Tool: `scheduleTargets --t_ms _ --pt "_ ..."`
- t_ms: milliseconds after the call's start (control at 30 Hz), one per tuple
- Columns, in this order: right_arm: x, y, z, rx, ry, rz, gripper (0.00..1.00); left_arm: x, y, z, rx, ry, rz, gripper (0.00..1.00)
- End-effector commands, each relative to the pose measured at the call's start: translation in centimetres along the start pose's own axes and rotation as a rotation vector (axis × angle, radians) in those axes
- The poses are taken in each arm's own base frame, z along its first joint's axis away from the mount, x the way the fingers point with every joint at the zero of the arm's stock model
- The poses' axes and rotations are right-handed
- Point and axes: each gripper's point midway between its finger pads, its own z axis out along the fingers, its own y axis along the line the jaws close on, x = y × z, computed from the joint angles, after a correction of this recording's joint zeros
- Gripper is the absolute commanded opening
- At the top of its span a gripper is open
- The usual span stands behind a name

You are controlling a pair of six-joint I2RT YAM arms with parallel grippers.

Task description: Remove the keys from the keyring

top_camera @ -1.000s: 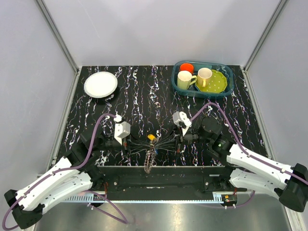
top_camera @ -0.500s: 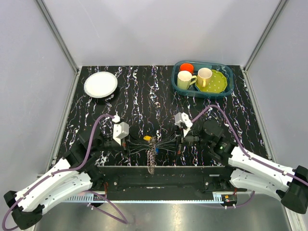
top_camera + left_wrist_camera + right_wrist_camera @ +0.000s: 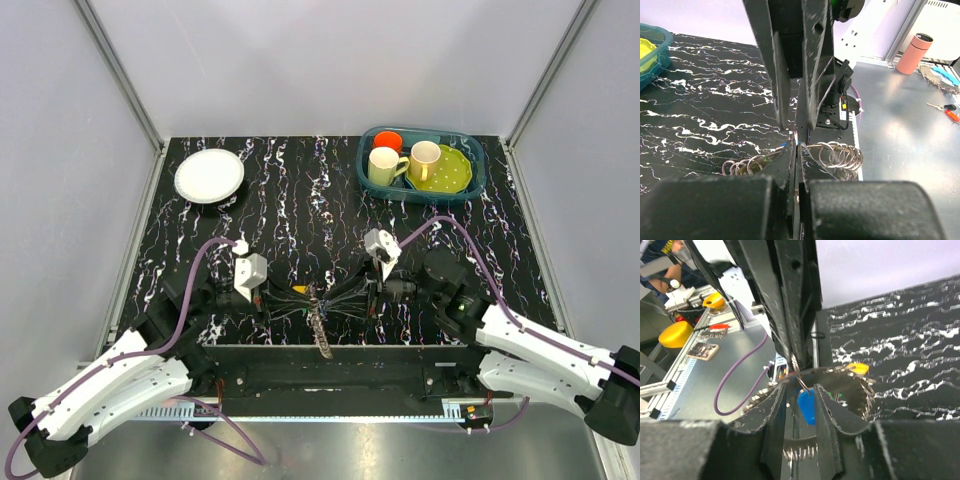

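Observation:
The keyring point(image 3: 318, 296), strung with small coiled wire rings, hangs just above the table's near edge between my two grippers. The coil-covered ring dangles down point(image 3: 321, 338). My left gripper point(image 3: 264, 296) is shut on the thin ring wire point(image 3: 798, 144), with small coiled split rings point(image 3: 836, 155) on either side of its tips. My right gripper point(image 3: 372, 291) faces it from the right. Its jaws stand narrowly apart, open at the tips. A blue key head point(image 3: 807, 406) hangs between its fingers point(image 3: 776, 405), and a yellow-orange one point(image 3: 858, 368) lies beyond.
A round white plate point(image 3: 209, 176) sits at the back left. A teal bin point(image 3: 424, 164) at the back right holds mugs and a yellow-green dish. The black marbled table point(image 3: 300, 220) ends at a metal edge just behind the hanging ring.
The dangling ring has swung slightly right. The yellow-orange head seen on top of the bundle is still in the top view. My left gripper keeps its hold, and both grippers have barely shifted.

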Motion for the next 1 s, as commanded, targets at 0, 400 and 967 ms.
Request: scheduleTargets --t_ms 0,400,967 --pt "-4.7 2.3 -0.4 -0.064 -0.139 -0.097 0.35 -2.7 -0.7 0.0 0.029 -0.097 0.070 0.00" --pt "-4.5 2.0 1.1 -0.124 -0.117 -0.158 0.36 -2.8 -1.2 0.0 0.057 -0.107 0.072 0.00" --pt "-2.4 1.0 1.4 -0.114 -0.056 -0.158 0.00 -2.5 -0.8 0.1 0.041 -0.105 0.080 0.00"
